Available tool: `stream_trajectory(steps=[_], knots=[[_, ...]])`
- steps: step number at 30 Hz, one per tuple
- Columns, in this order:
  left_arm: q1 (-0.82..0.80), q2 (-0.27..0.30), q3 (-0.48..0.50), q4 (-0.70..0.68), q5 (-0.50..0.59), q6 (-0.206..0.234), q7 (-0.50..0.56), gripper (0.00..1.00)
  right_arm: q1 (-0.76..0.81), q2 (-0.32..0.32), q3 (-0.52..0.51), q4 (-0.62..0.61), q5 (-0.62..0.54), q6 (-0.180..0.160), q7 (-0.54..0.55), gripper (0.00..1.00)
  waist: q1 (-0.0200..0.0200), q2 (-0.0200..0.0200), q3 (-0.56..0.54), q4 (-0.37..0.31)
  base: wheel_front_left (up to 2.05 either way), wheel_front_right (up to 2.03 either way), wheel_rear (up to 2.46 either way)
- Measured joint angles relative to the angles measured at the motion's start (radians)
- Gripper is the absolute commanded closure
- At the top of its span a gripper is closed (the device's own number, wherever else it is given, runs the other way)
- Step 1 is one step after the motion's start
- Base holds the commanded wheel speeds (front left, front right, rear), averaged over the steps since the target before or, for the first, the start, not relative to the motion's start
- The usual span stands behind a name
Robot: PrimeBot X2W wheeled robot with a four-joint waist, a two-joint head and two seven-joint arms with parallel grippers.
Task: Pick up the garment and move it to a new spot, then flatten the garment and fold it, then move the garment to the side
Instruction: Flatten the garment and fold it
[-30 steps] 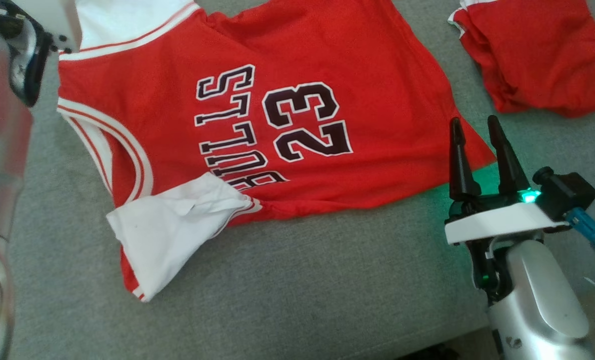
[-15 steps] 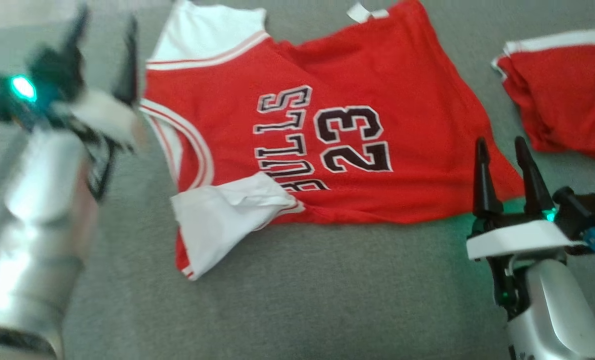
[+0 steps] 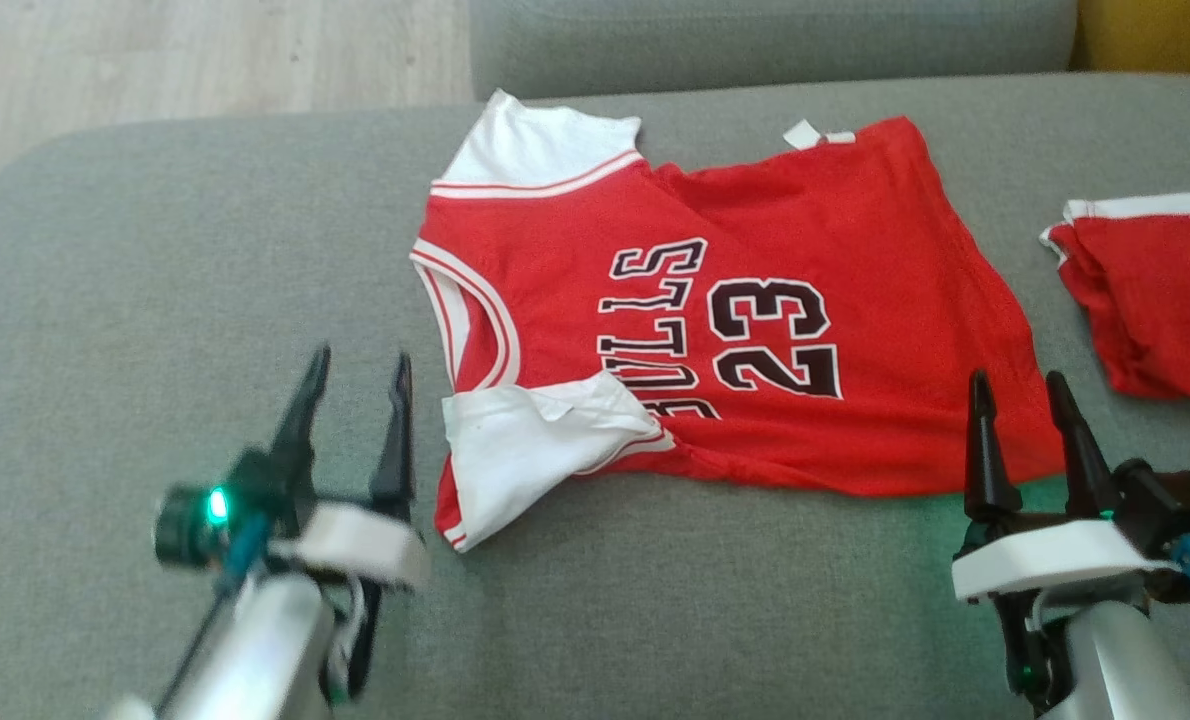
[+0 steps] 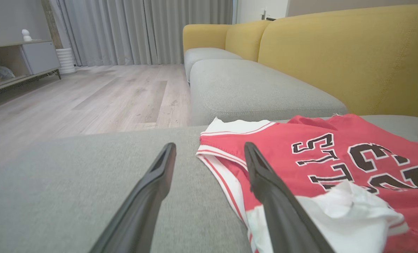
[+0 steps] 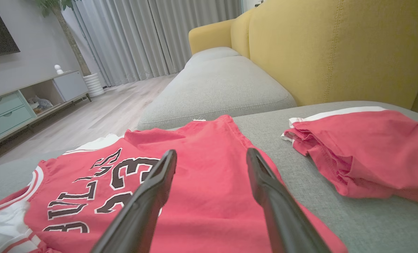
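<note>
The garment (image 3: pixel 755 290) is a red basketball jersey with white sleeves, lettered "BULLS 23", spread on the grey sofa seat (image 3: pixel 155 300). Its near white sleeve (image 3: pixel 535 440) is crumpled over the chest. In the wrist views the jersey (image 4: pixel 335 158) (image 5: pixel 195 182) lies just ahead of the fingers. My left gripper (image 3: pixel 360 365) is open, above the bare cushion to the left of the jersey, with nothing in it. My right gripper (image 3: pixel 1017 385) is open too, at the jersey's near right corner, touching nothing.
Another red garment with white trim (image 3: pixel 1155 300) (image 5: pixel 363 154) lies bunched on the seat to the right. A second grey cushion (image 4: pixel 258 91) and yellow backrests (image 5: pixel 335 45) stand beyond. Wood floor (image 4: pixel 89 98) lies past the seat's left edge.
The head camera has tilted up, so the whole scene sits lower and smaller. My left arm has pulled back from the jersey's far left corner to the near left, open and empty. The right gripper stays put.
</note>
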Motion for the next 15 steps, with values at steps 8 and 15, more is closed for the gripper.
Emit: stream_trajectory(steps=[8, 15], knots=[[0.148, -0.034, 0.032, -0.099, 0.013, 0.021, 0.000, 0.00, 0.015, 0.000, -0.001, 0.000, 0.000, 0.000, 0.000, 0.00, 0.0003, 0.0000, -0.019, 0.017, 0.00, 0.00, 0.00], [0.121, -0.035, 0.002, -0.054, 0.016, -0.043, 0.037, 0.00, 0.014, 0.000, -0.002, -0.005, 0.000, 0.000, 0.000, 0.00, 0.0004, 0.0000, 0.008, 0.008, 0.00, 0.00, 0.00]])
